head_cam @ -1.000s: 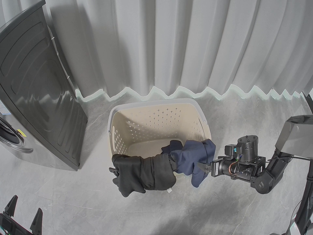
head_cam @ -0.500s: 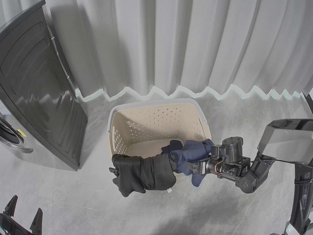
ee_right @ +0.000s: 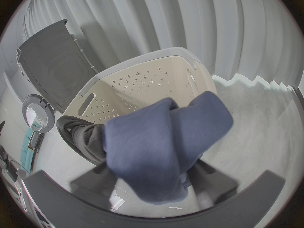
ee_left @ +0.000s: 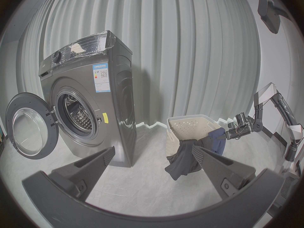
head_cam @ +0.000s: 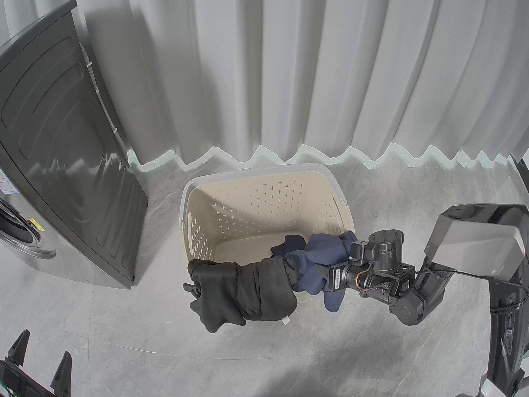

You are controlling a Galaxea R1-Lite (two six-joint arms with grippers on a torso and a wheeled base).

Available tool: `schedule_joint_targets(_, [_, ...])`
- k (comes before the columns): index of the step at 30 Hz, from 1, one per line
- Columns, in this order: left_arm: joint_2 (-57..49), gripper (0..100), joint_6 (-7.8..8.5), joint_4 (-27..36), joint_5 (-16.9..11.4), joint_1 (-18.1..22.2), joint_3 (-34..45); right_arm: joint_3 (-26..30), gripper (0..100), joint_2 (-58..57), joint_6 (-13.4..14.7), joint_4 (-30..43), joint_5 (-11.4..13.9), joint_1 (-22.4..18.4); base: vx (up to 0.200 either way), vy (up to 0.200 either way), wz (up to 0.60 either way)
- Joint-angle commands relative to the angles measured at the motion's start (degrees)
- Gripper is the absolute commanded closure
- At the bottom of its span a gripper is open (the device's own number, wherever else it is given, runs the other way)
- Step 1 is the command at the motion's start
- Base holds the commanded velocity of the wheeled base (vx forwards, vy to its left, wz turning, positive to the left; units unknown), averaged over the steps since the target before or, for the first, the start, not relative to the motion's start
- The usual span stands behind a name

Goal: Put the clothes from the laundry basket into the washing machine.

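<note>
your right gripper (head_cam: 324, 278) is at the near right corner of the laundry basket (head_cam: 259, 175), centre-right of the head frame, with its nose buried in the blue garment (head_cam: 319, 252). in the right wrist view its fingers (ee_right: 215, 182) sit on either side of that blue bunch, partly open and closing on it. the blue garment lies over the basket's near rim, part inside and part hanging down the outside. just left of it in the head frame, a dark grey garment (head_cam: 242, 293) is draped over the same rim, mostly hanging outside toward the floor (head_cam: 165, 348). the two garments touch. the basket stands on the floor at frame centre, in front of the white curtain (head_cam: 303, 56). the washing machine (head_cam: 55, 150) is at the left edge of the frame, well apart from the basket. the left wrist view shows its door (ee_left: 31, 125) swung open and the drum (ee_left: 76, 113) exposed. your left gripper (head_cam: 43, 351) is in the lower left corner of the head frame, above the floor, fingers (ee_left: 91, 168) spread apart, released.
</note>
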Motion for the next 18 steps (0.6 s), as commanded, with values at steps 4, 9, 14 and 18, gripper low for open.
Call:
schedule_joint_targets(4, [-1.04, 0, -0.06, -0.01, 0.01, 0.01, 0.84, 1.33, 100, -0.42, 0.05, -0.43, 0.17, 0.48, 0.000, 0.000, 0.00])
schedule_joint_targets(9, [-1.04, 0, -0.06, -0.01, 0.01, 0.01, 0.84, 5.81, 100, -2.97, 0.05, -3.16, 0.08, 2.42, 0.000, 0.000, 0.00])
schedule_joint_targets(14, [-1.04, 0, -0.06, -0.01, 0.01, 0.01, 0.84, 11.79, 100, -7.10, 0.58, -4.39, 0.08, 4.61, 0.000, 0.000, 0.00])
schedule_joint_targets(18, [-1.04, 0, -0.06, -0.01, 0.01, 0.01, 0.84, 17.24, 100, -11.23, 2.52, -6.59, 0.00, 6.81, 0.000, 0.000, 0.00])
